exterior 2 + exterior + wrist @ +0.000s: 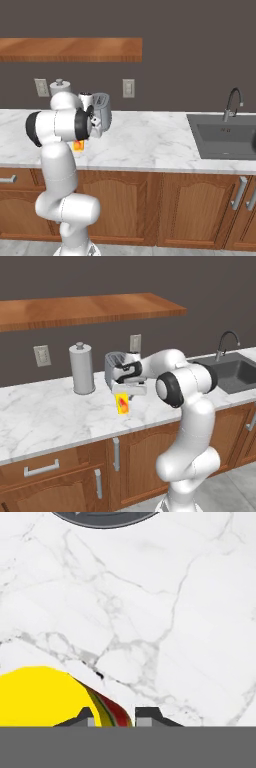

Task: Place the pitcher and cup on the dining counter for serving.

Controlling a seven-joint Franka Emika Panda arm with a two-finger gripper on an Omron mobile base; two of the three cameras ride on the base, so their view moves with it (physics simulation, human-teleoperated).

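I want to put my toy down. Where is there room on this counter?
Bare marble left of the grey canister, and between the toaster and sink. It's crowded where the claw pinches the yellow cup.

- Flat, even rendered light all round, no harsh glare anywhere.
- Marble counter (55,411) comes out bright, back wall (200,286) stays dim and grey.
- Soft faint shadow under the shelf (85,311).
- Hand view's a bit soft: cup (40,697) right by the pincer (114,717) looks blurry-edged.
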